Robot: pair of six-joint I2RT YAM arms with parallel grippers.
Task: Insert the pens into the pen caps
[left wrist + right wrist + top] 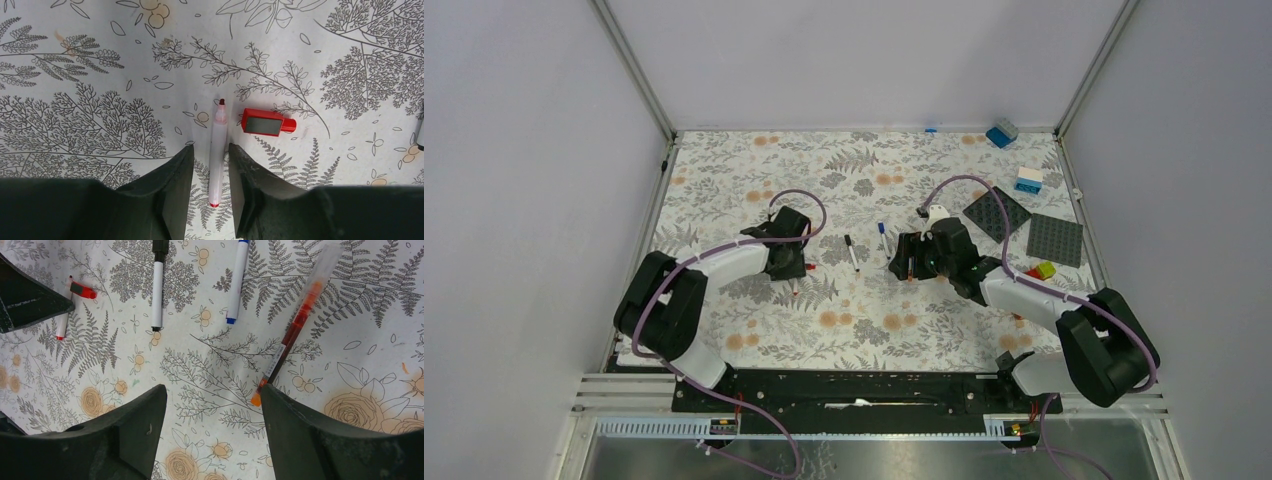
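The left tool, fingers apart and not yet clamped, straddles a white red-tipped marker pen lying flat on the fern-print tabletop at lower centre of the left wrist view. The pen's long axis runs up the frame along the gap, bare nib pointing away. Its red cap lies just right of the nib, apart. The right tool, likewise spread and empty, hovers beside a translucent red pen lying diagonally.

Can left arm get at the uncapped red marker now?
Probably yes: the open left gripper straddles the red marker, which lies flat between its jaws. The red cap sits beside it, apparently out of the way.
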